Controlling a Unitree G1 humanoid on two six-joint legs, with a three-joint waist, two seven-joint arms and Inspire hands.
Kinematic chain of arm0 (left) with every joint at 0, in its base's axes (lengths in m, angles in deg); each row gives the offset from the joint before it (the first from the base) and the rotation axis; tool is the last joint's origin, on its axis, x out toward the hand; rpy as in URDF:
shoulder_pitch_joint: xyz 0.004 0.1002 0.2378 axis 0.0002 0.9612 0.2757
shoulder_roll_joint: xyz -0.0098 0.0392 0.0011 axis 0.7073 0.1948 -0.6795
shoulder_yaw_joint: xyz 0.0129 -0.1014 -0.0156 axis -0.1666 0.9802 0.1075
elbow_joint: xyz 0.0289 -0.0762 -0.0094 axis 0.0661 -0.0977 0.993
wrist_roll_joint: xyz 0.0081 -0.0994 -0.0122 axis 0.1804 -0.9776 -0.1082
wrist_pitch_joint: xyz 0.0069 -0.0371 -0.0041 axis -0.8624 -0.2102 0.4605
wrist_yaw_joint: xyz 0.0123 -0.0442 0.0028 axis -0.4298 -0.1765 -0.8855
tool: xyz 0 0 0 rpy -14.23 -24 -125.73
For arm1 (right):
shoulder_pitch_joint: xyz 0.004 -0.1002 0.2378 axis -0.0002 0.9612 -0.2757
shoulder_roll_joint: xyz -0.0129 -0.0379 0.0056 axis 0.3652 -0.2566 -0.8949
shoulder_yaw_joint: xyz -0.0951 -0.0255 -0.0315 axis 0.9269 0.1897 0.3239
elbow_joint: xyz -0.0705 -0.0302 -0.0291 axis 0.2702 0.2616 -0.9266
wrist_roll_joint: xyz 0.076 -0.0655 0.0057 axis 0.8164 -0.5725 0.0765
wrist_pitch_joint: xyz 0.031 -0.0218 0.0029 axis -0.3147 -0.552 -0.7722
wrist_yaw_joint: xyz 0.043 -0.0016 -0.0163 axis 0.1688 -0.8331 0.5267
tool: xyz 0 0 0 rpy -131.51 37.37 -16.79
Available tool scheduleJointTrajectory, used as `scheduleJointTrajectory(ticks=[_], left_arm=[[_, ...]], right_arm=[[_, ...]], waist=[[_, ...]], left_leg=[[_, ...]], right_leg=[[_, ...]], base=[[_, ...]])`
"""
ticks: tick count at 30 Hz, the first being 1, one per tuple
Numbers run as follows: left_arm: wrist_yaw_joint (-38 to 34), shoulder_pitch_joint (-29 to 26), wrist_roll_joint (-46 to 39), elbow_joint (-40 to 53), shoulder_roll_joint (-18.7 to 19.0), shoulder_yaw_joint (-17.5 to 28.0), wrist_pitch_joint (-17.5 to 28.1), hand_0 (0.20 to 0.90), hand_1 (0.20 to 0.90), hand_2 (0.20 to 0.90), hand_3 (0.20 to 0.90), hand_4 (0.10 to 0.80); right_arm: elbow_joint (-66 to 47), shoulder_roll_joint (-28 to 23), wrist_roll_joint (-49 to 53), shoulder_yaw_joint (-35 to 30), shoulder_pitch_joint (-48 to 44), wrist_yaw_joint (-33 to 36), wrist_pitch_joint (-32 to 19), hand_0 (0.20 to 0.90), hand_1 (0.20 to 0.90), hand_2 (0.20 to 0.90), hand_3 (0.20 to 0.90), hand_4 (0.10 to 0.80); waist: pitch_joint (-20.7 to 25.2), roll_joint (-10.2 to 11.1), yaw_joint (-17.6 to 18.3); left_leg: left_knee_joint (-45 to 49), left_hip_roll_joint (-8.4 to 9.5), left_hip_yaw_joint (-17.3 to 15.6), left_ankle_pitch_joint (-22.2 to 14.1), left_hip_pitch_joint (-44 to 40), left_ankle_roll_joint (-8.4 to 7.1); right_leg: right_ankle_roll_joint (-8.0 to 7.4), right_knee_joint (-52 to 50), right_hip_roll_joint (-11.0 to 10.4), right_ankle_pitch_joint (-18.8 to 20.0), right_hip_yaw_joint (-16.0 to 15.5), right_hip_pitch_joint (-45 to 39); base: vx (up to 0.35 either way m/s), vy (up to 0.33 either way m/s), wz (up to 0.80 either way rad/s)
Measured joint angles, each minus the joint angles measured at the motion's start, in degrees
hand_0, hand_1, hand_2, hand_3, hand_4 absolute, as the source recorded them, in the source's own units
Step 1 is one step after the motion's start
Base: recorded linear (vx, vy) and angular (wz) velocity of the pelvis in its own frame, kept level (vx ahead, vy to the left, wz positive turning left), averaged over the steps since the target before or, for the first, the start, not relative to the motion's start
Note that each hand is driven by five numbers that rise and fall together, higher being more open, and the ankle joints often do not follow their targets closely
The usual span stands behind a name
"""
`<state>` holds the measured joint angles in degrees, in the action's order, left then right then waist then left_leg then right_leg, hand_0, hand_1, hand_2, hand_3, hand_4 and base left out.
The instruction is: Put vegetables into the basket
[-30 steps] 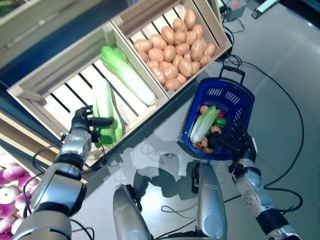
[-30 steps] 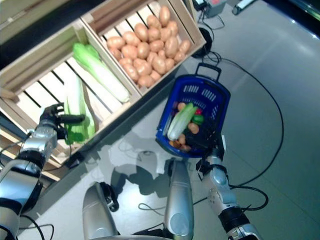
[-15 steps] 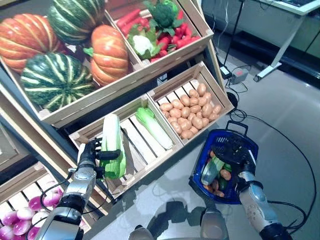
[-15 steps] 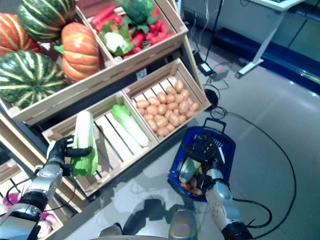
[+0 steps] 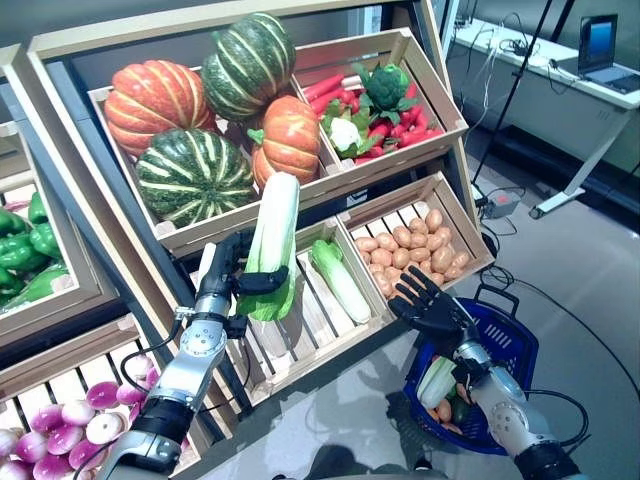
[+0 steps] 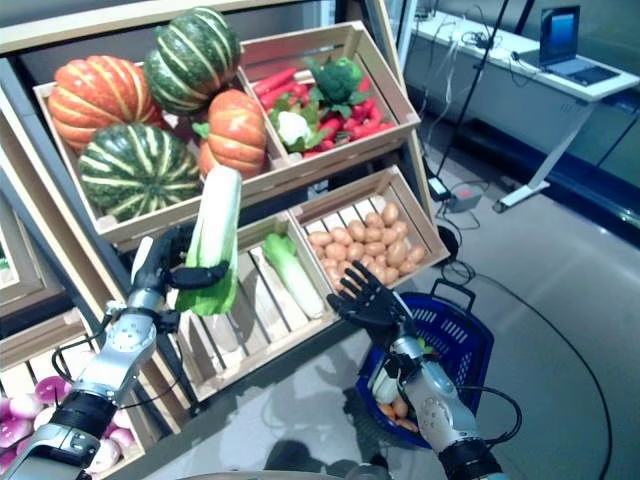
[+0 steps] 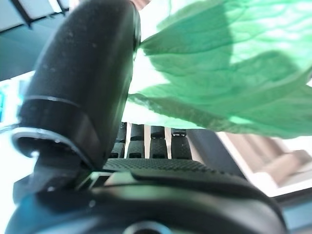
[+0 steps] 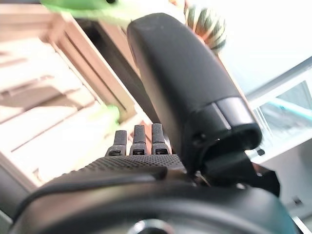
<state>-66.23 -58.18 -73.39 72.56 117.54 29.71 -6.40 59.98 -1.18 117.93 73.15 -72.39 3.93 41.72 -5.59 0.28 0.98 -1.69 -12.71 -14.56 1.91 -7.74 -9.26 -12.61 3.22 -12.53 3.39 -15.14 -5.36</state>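
My left hand is shut on a long white and green cabbage and holds it upright in front of the slatted crate. Its green leaves fill the left wrist view beside my thumb. A second cabbage lies in that crate. My right hand is open with fingers spread, well above the blue basket, toward the potato crate. The basket holds a cabbage and several small vegetables. In the right wrist view my thumb and fingers are straight and hold nothing.
A crate of potatoes stands behind the basket. The shelf above carries pumpkins and a crate of carrots and broccoli. Purple onions lie low left, green peppers at the left edge. A desk with a laptop stands far right.
The camera has tilted up. My left hand has lifted the cabbage up out of the crate. My right hand has come off the basket with spread fingers.
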Motion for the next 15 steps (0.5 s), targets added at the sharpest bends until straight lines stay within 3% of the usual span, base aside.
scheduleJointTrajectory(ticks=[3, 15], left_arm=[[2.3, 0.0, 1.8, 4.0, 0.0, -0.4, 1.0, 0.300, 0.300, 0.300, 0.300, 0.400], [5.7, -0.4, 4.2, 5.4, 0.0, -5.4, 1.9, 0.300, 0.300, 0.300, 0.300, 0.400]], right_arm=[[-0.2, 0.2, 2.0, 0.1, -3.0, -1.2, 2.8, 0.900, 0.900, 0.900, 0.900, 0.800], [-2.7, 0.0, 1.9, 0.0, -16.5, -0.9, 2.5, 0.900, 0.900, 0.900, 0.900, 0.800]], waist=[[0.4, 0.4, -0.4], [0.7, 0.7, -1.8]], left_leg=[[-1.8, 0.01, 0.6, 1.3, -0.3, -0.11], [-3.3, 0.16, 2.0, 2.2, -1.1, -0.15]], right_leg=[[0.15, 1.8, 0.4, 0.9, -0.7, -1.0], [0.19, 1.8, 0.5, 1.1, -1.3, -1.7]], base=[[-0.022, -0.045, 0.14], [-0.008, -0.007, 0.03]])
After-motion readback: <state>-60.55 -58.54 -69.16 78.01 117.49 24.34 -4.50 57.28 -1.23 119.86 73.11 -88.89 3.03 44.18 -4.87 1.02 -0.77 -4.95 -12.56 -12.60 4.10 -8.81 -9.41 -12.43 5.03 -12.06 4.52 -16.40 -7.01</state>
